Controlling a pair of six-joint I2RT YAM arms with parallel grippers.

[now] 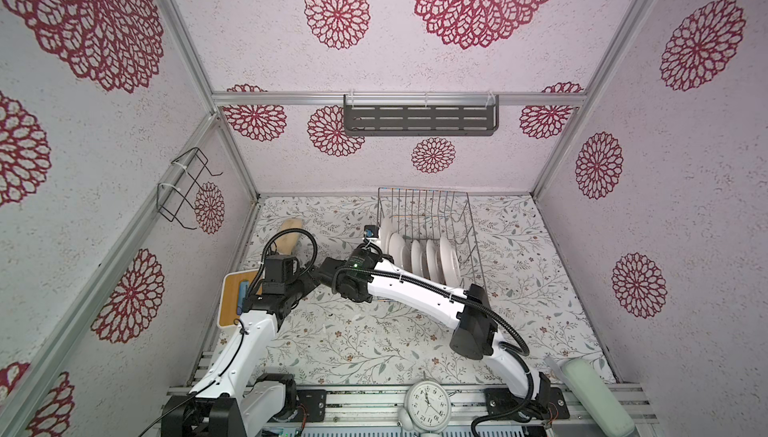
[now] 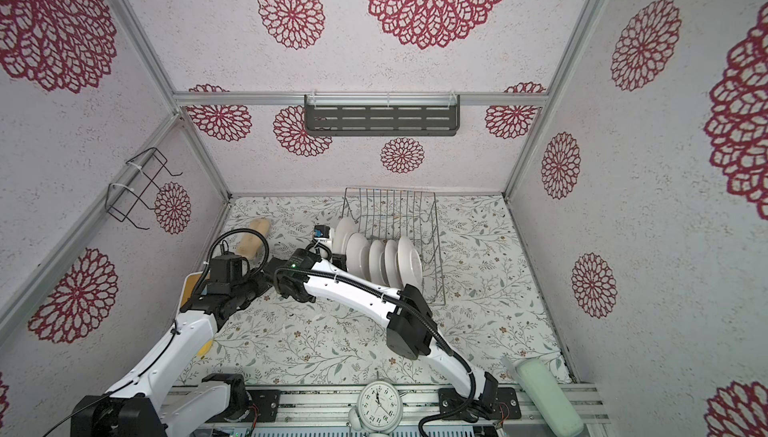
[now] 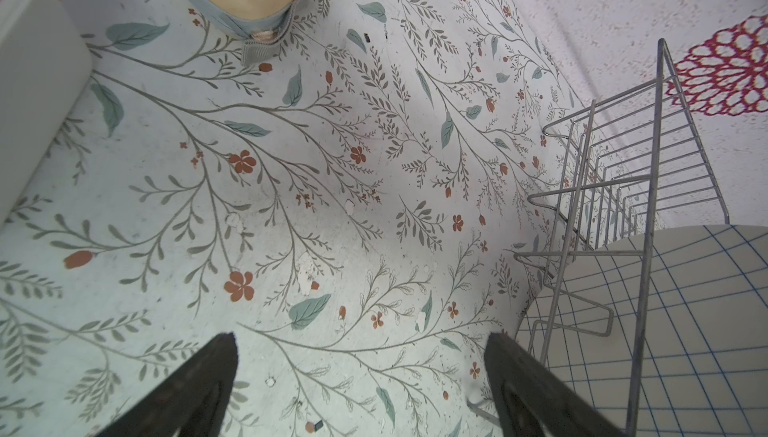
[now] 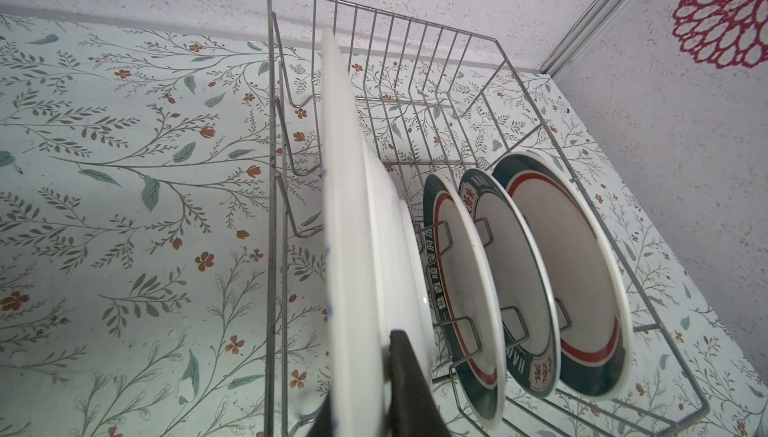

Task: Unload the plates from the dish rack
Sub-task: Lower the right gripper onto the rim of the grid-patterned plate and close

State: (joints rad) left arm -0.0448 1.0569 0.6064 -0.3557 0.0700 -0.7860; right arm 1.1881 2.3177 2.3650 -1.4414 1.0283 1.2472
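My right pincer [image 4: 365, 376] grips the rim of the grid plate [image 4: 345, 206] at the mid-frame left end of the dish rack [image 4: 374, 19]; my left pincer [image 3: 359, 339] hangs wide open, empty, over the worktop [image 3: 291, 206].

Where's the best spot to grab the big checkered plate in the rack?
Pinch its thin upper rim, coming from above, one finger on each face. The big checkered plate stands on edge at the end of the dish rack, so only the rim is free. The right gripper is shut there.
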